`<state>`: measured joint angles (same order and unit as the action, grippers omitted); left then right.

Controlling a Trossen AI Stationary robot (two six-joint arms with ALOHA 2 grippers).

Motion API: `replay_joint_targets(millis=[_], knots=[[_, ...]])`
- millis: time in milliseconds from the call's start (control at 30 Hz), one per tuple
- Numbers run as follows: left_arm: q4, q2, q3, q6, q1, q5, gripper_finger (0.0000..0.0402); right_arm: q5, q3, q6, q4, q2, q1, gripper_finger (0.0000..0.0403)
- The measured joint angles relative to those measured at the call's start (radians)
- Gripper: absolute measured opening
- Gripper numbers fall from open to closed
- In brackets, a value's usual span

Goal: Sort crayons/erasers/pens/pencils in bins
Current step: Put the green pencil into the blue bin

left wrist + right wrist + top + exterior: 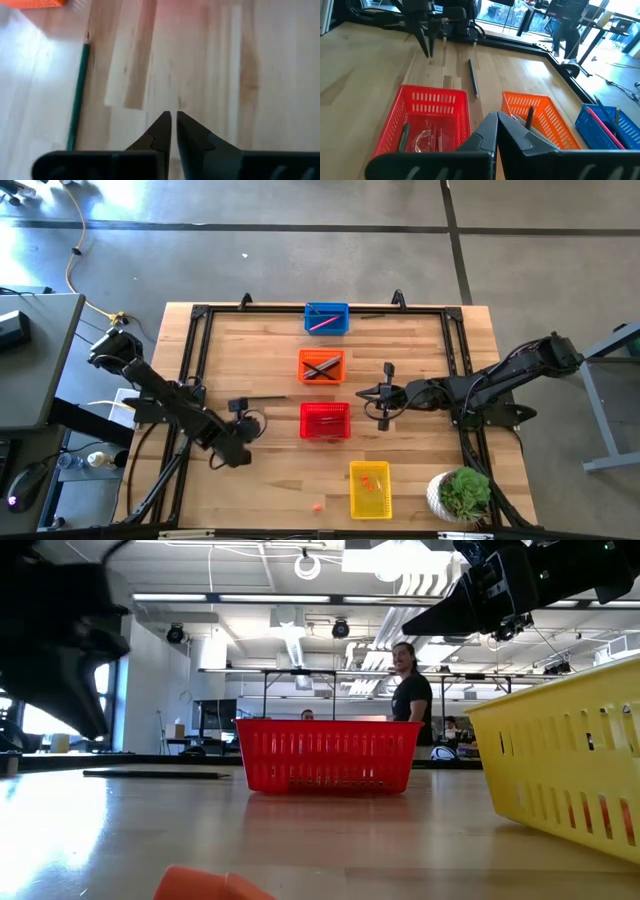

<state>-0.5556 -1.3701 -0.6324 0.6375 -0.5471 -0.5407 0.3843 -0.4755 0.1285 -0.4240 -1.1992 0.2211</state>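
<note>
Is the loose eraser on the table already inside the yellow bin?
No, the eraser lies on bare wood beside the yellow bin.

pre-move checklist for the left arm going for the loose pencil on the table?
1. Left gripper empty: ok, nothing between its fingertips, only a narrow gap.
2. Jaws wide enough for a pick: not ok, they stand nearly closed.
3. Pencil reachable: ok, it lies flat on bare wood beside the left gripper, untouched.
4. Right gripper out of the way: ok, it hangs shut and empty on the far side of the red bin.
5. Bins in place: ok, blue bin, orange bin, red bin and yellow bin stand in a row.
6. Other strays: not ok, an eraser lies on the table beside the yellow bin.
</note>
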Motion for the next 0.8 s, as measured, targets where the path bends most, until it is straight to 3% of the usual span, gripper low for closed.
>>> replay_joint_targets(millis=[400, 800], knots=[[0.105, 0.000, -0.023, -0.551, 0.469, 0.347, 0.0099, -0.002, 0.000, 0.008, 0.010, 0.000, -0.002, 0.0000], [0.133, 0.000, -0.023, -0.772, 0.744, 0.436, 0.0157, -0.002, 0.000, 0.007, 0.013, 0.000, -0.005, 0.0000]])
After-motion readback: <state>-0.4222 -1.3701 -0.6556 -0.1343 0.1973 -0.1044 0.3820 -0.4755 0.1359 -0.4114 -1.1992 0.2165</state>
